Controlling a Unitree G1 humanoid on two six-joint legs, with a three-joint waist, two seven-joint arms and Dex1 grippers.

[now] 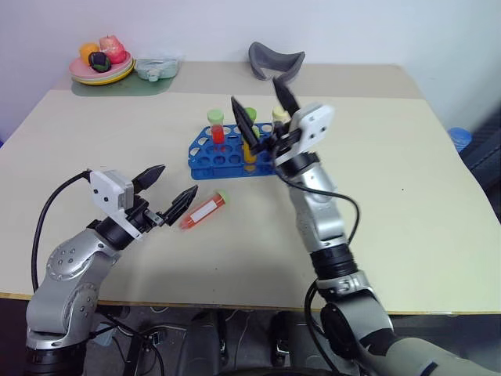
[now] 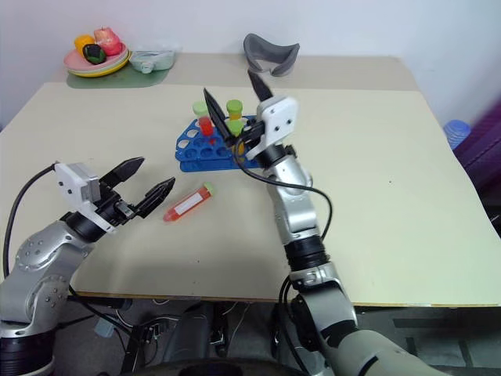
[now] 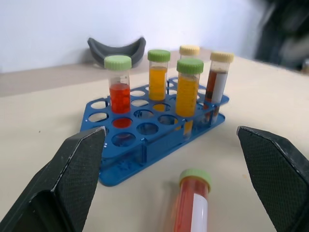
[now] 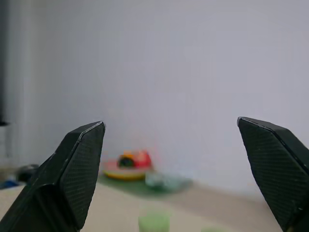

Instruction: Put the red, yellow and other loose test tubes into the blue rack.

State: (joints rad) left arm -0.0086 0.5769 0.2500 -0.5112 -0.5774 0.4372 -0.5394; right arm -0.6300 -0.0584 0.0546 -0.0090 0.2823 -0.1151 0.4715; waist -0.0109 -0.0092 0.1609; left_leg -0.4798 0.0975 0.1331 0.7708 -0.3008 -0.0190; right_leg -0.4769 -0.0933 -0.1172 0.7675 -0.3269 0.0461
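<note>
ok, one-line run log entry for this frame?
left gripper: open, empty, beside red tube lying on table | right gripper: open, empty, raised over blue rack | rack: several tubes upright

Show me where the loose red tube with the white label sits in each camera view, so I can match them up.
Left eye view: red tube lying on the table, just ahead of the open left gripper.
Right eye view: same tube, near side of the blue rack.
Left wrist view: low centre, between the fingers.
Right wrist view: not in it.
Shared landmark: the blue rack.
</note>
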